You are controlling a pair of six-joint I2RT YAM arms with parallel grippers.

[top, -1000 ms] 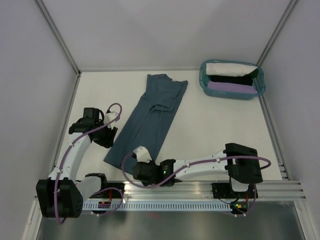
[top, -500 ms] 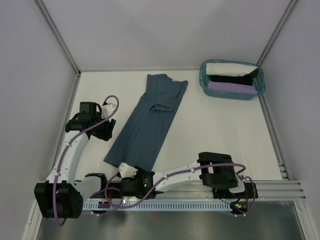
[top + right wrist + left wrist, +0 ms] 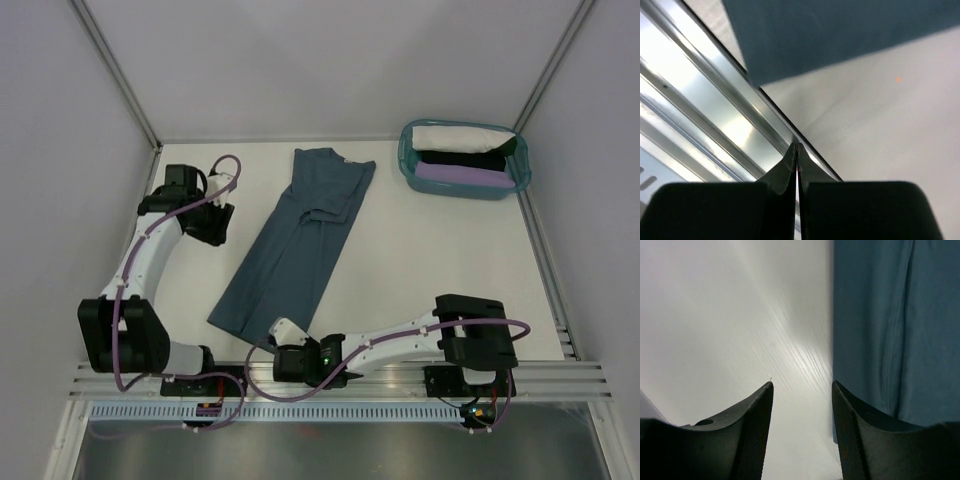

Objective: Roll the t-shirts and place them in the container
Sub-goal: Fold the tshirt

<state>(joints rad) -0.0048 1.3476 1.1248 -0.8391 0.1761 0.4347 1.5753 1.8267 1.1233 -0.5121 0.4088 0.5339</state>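
One slate-blue t-shirt [image 3: 295, 245] lies flat on the white table, folded lengthwise into a long strip running diagonally from far centre to near left. My left gripper [image 3: 218, 228] hovers just left of its long edge. In the left wrist view that gripper [image 3: 802, 385] is open over bare table, with the shirt [image 3: 890, 315] to its right. My right gripper [image 3: 283, 340] sits low at the table's near edge, just short of the shirt's hem. Seen from the right wrist, the right gripper [image 3: 796, 146] is shut on nothing, and the hem corner [image 3: 840, 30] lies beyond it.
A teal basket [image 3: 405, 160] at the far right corner holds folded white, black and purple clothes. A metal rail [image 3: 700, 100] runs along the table's near edge under the right gripper. Grey walls close in the table on three sides.
The right gripper left the shirt's near hem, swung along the table's front edge and closed empty. The left gripper moved farther up the table beside the shirt. The shirt has not moved.
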